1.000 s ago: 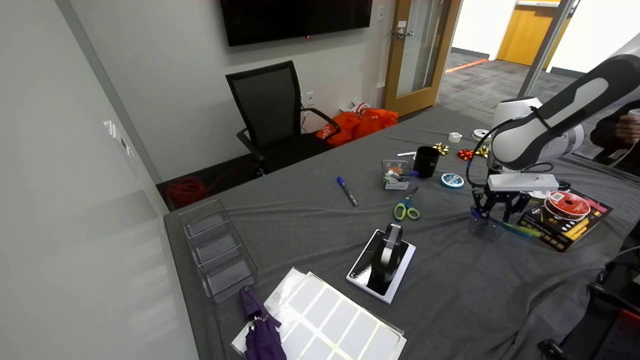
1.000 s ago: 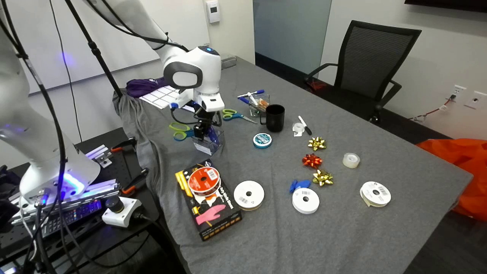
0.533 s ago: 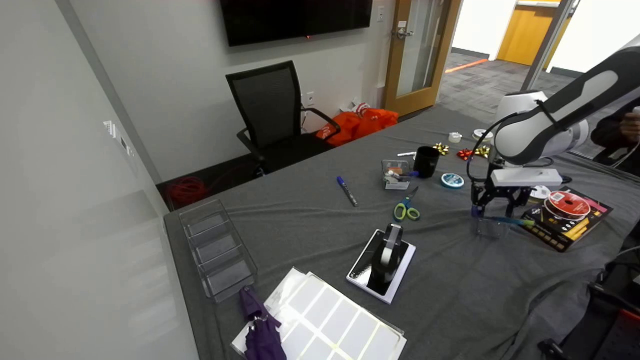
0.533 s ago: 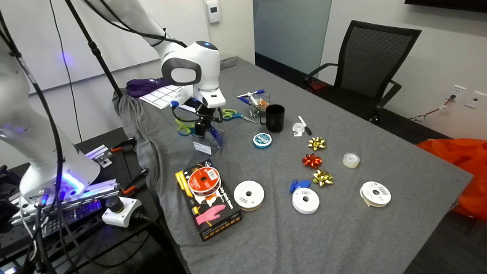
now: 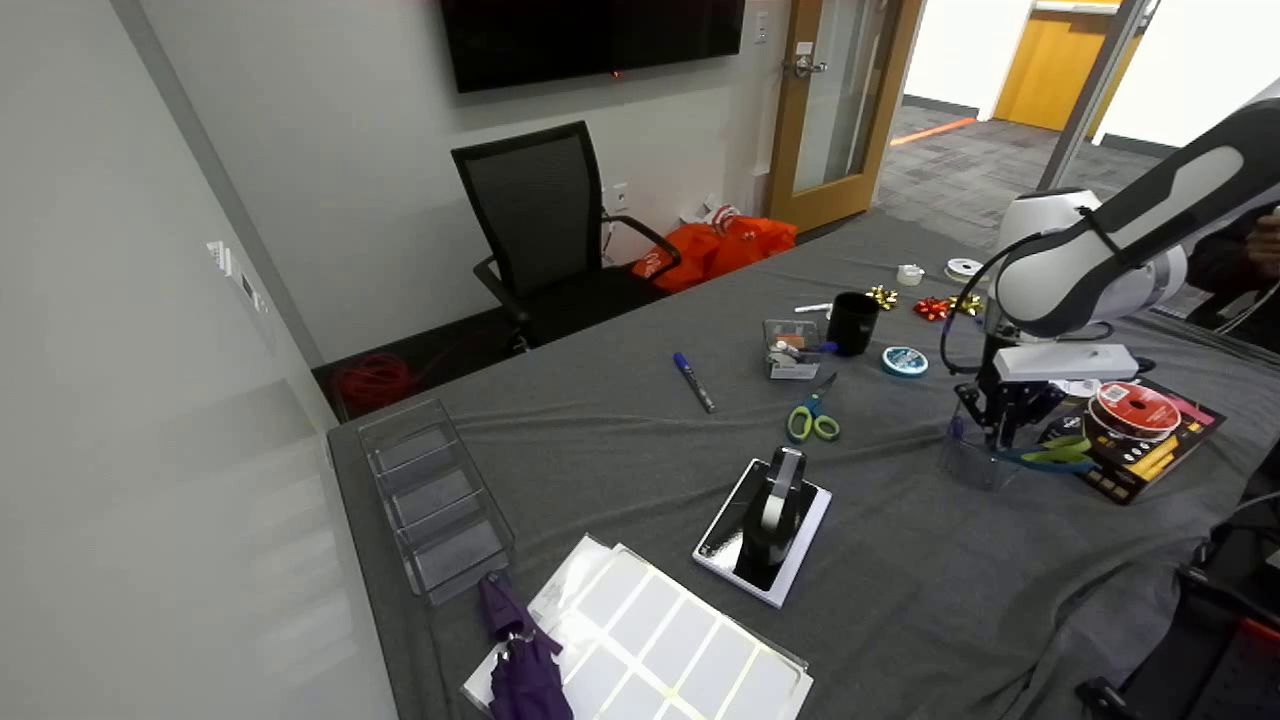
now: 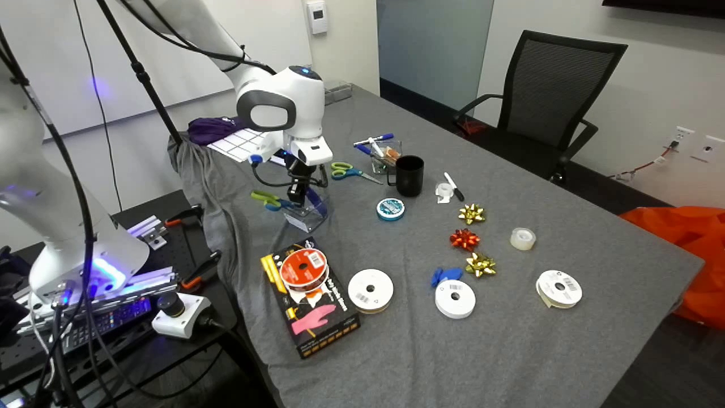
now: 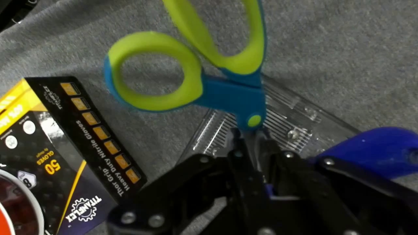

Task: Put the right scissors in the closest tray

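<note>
The right scissors, with light-green loops and blue shanks (image 7: 235, 94), are in my gripper (image 7: 249, 135). My fingers are closed on them just below the pivot, and the blades are mostly hidden between the fingers. In both exterior views the scissors' handles (image 5: 1065, 455) (image 6: 271, 201) stick out to one side of my gripper (image 5: 1000, 438) (image 6: 295, 197). The small clear tray (image 7: 284, 130) is directly below my fingers, and also shows in both exterior views (image 5: 975, 472) (image 6: 303, 222). Whether the scissors touch the tray is unclear. A second green-handled pair (image 5: 813, 418) (image 6: 352, 171) lies on the table.
A blue object (image 7: 375, 150) leans in the tray. A black glove box (image 6: 311, 317) with a red ribbon spool (image 6: 304, 267) is close by. A black mug (image 6: 409, 175), a second clear tray with pens (image 5: 792, 352) and a tape dispenser (image 5: 775, 510) stand farther off.
My fingers were spread apart earlier and are now closed on the scissors. The handles have turned, so both loops show more in an exterior view. The gripper shifted a little.
</note>
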Motion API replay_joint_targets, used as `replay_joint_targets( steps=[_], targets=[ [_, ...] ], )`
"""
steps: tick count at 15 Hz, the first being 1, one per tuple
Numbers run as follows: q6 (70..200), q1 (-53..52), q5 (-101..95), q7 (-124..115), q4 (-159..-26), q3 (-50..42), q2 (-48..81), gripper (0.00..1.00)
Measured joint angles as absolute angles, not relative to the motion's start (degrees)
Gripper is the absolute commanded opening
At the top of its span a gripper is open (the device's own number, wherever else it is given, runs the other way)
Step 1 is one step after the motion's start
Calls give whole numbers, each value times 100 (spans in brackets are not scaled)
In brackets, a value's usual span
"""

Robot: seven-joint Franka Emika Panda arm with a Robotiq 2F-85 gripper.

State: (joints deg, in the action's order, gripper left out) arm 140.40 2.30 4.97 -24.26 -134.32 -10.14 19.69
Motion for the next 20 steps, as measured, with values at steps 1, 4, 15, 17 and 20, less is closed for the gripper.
replay_joint_targets(
  steps=[1, 4, 15, 17, 20],
  targets=[
    [14040, 236, 497, -2398, -13438, -1014, 1964, 4],
    [14040, 266, 543, -2290, -13471, -1013, 1878, 29],
    [13952, 364, 656, -1940, -13675, -1014, 965, 28],
    [13951, 381, 519, -1937, -13711, -1020, 781, 41],
    [13930, 430, 257, -1928, -13748, -1022, 521, 61]
  ],
)
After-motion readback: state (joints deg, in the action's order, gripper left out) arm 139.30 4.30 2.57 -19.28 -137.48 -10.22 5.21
